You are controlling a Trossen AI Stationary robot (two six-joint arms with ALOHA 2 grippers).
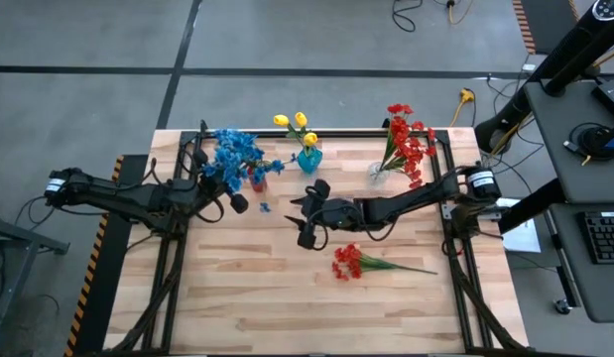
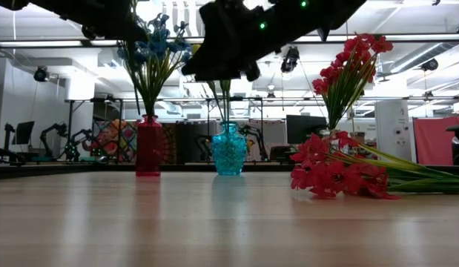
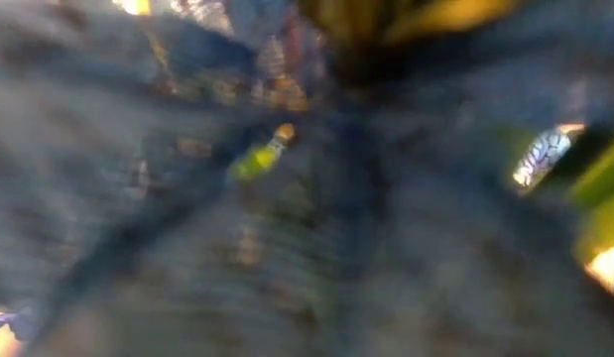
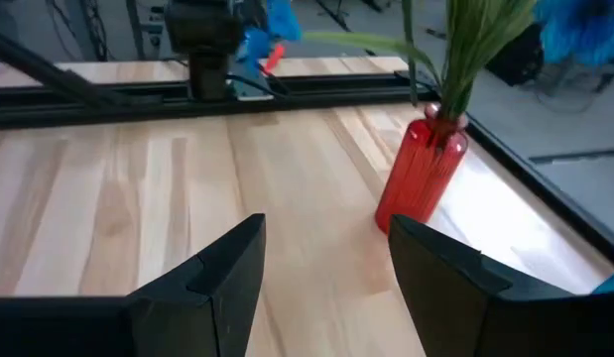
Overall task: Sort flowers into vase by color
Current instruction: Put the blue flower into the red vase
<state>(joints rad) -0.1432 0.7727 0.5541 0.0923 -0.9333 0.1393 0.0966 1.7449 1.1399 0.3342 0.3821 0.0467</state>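
Blue sprays [image 1: 232,157] stand by their stems in a red vase [image 4: 422,174] near the table's far left. Yellow tulips [image 1: 295,122] stand in a teal vase [image 2: 228,150], and red sprays [image 1: 410,139] stand in a clear vase [image 1: 378,172] at the far right. One red spray [image 1: 352,262] lies flat on the table, blooms toward the left. My right gripper [image 4: 326,233] is open above the table's middle, facing the red vase and touching nothing. My left gripper [image 1: 225,193] is among the blue blooms, which fill its wrist view [image 3: 287,198].
A black frame rail [image 1: 445,198] runs along each side of the wooden table [image 1: 267,297], and another along the far edge [image 4: 316,87]. The near half of the table holds only the lying red spray. A small blue bloom hangs above the table.
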